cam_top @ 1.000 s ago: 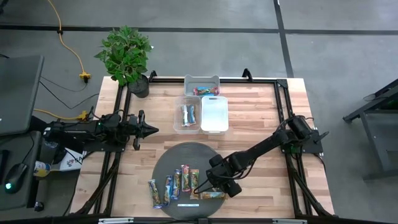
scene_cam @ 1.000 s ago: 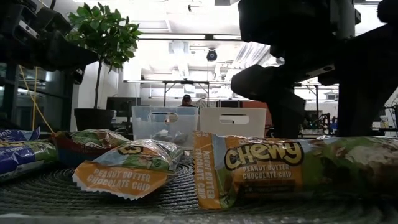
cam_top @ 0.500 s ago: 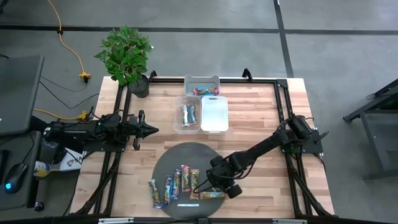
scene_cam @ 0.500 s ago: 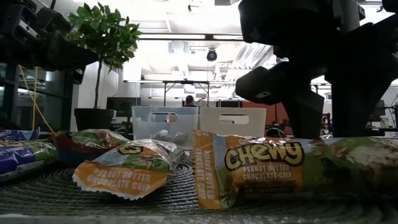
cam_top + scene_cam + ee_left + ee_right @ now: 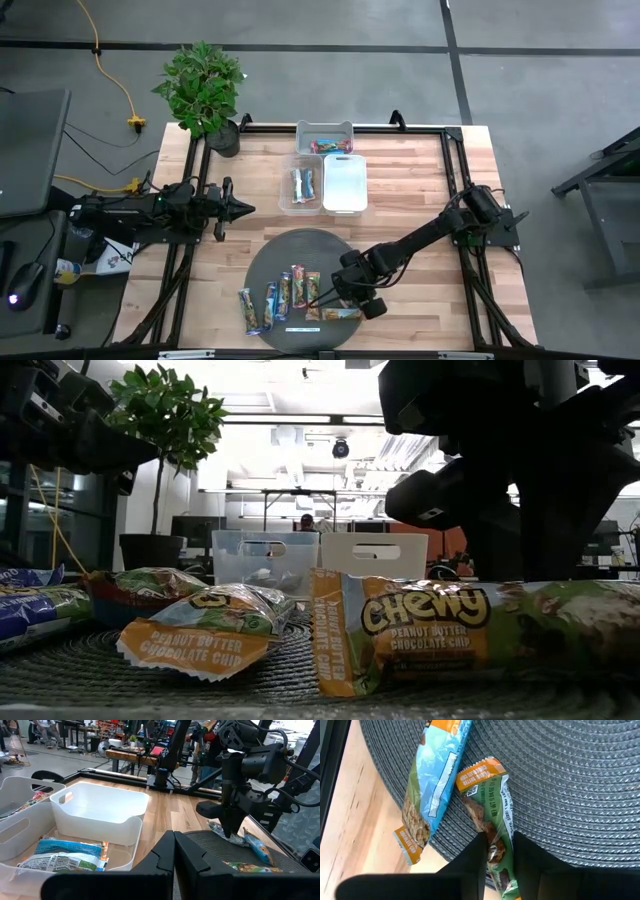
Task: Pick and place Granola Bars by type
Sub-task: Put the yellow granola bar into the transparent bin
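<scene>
Bar (image 5: 492, 827) pinched between right gripper (image 5: 496, 851) fingers.

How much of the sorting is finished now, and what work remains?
Partly done: some bars already lie in the clear bin and in the far bin; the white bin looks empty. In hand: the right gripper is pinching a green bar on the round mat. Left to do: about six more bars lie on the mat. The left gripper waits shut at the table's left side.
</scene>
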`<action>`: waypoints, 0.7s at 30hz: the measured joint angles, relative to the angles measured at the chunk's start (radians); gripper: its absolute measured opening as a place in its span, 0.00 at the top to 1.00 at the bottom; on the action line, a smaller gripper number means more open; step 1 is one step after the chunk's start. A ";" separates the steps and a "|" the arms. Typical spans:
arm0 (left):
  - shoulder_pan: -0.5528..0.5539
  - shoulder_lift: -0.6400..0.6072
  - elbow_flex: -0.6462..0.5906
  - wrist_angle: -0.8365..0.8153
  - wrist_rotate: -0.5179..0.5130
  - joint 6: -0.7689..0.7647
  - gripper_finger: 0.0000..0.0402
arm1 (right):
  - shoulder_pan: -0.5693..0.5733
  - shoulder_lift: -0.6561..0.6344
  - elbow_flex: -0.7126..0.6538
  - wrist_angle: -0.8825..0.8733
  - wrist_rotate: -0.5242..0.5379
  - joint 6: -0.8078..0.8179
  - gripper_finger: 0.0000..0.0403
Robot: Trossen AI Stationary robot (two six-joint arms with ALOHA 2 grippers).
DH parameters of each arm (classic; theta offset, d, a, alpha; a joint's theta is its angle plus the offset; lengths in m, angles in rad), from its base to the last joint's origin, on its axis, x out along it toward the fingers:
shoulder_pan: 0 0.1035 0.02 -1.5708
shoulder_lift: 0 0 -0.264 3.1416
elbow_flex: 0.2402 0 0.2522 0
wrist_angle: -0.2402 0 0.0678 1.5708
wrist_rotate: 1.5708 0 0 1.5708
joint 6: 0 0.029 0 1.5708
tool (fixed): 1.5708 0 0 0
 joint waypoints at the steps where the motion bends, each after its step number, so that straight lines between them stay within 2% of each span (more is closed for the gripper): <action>1: 0.000 0.000 0.000 0.000 0.000 0.000 1.00 | 0.000 0.000 0.000 0.000 0.000 0.006 0.85; 12: 0.000 0.000 0.000 0.000 0.000 0.000 1.00 | 0.000 -0.005 0.001 0.005 0.001 0.056 0.85; 21: 0.000 0.000 0.000 0.000 0.000 0.000 1.00 | -0.016 -0.060 0.035 -0.004 0.023 0.080 0.88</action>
